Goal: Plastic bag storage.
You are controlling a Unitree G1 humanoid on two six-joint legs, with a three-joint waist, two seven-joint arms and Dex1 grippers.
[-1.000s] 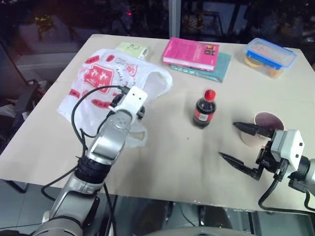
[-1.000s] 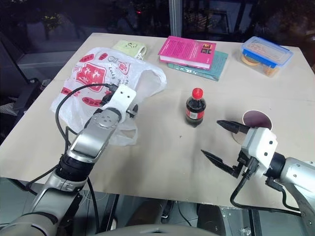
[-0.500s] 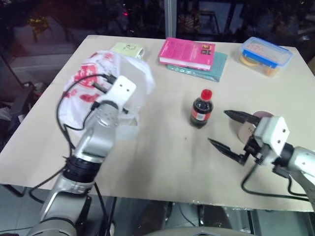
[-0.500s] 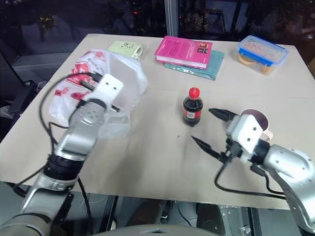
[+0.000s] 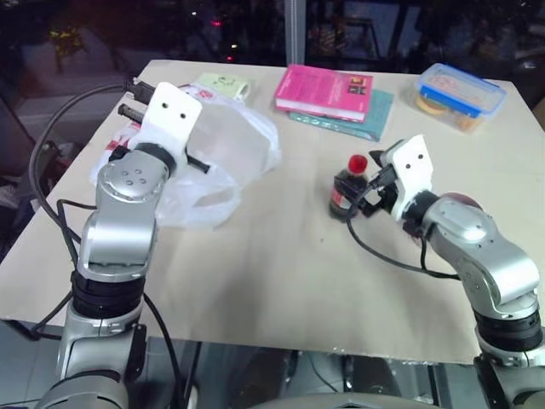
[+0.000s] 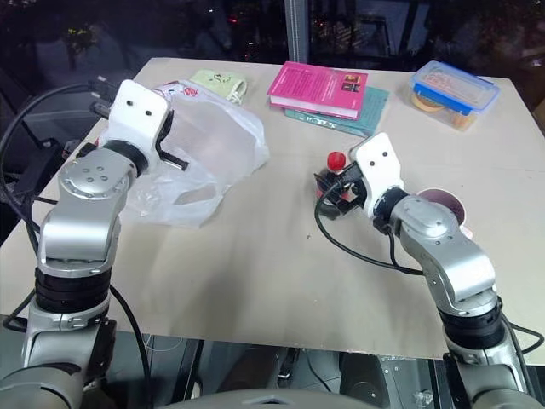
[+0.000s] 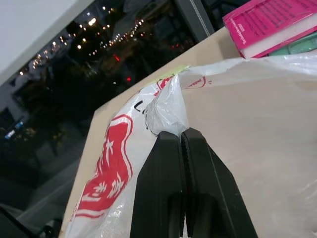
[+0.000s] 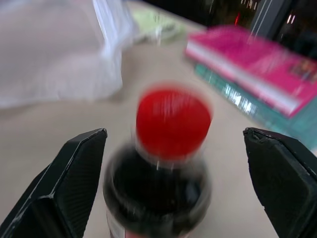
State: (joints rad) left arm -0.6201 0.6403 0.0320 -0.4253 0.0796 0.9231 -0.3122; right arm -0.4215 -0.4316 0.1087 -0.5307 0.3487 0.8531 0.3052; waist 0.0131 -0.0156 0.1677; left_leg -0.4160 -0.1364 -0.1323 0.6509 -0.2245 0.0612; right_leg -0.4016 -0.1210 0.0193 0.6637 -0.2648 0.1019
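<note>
Left wrist view is showing the bag point(image 7: 237, 124) pinched by a fold in the left gripper point(image 7: 182, 136), hanging over the table's point(image 5: 281, 281) far-left part. It is looking thin, crinkly, translucent white with red print. Lifting slowly should be keeping the film from tearing. Right gripper point(image 8: 173, 173) is gaping wide around the bottle point(image 8: 171, 163), holding nothing.

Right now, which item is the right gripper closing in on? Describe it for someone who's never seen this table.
On the beige tabletop, look near the middle, in front of the stacked pink and teal books. The small dark cola bottle with a red cap stands upright there between the open right gripper fingers; it is the table's only bottle.
</note>
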